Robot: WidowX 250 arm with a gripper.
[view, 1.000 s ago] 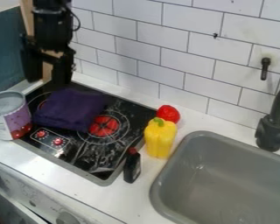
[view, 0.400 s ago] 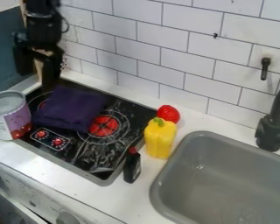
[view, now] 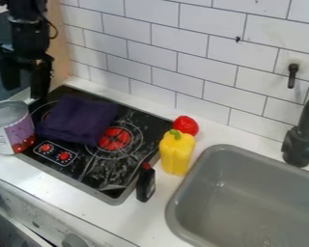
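Camera view: I'm holding the end effector [view: 25, 93] with its fingers spread, near the can [view: 18, 135] and the folded purple cloth [view: 77, 119].

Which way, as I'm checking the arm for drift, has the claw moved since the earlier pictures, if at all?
Yes, to the picture's left: the claw was in front of the stovetop's back corner and now hangs left of it.

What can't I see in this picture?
In the camera view:
What's under the purple cloth: covered by it.
Part of the red thing: behind the yellow pepper.
The rest of the faucet: cut off by the right edge.
The can's back: turned away.
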